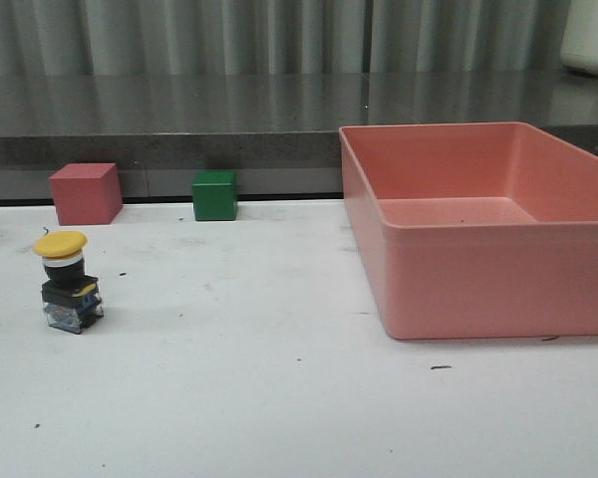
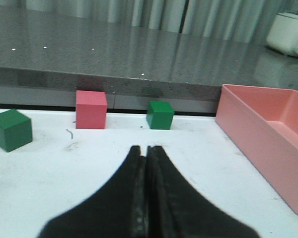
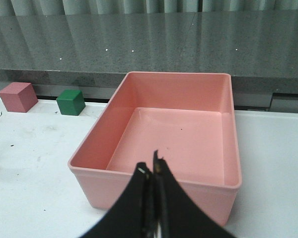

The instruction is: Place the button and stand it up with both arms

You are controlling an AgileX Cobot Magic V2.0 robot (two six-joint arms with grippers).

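Button (image 1: 68, 280) upright, domed yellow cap, blocky base

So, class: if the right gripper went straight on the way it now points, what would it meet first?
The right gripper, its jaws shut, points at the pink bin. It would likely meet the bin's inside or far wall first, though its height above the rim is unclear.

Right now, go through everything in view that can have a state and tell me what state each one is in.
button: upright on the table, yellow cap on top, not held.
pink bin: open-topped, empty.
left tool: fingers closed together, holding nothing.
right tool: fingers closed together, holding nothing.
red cube: resting flat by the back edge.
green cube: resting flat beside it, apart.
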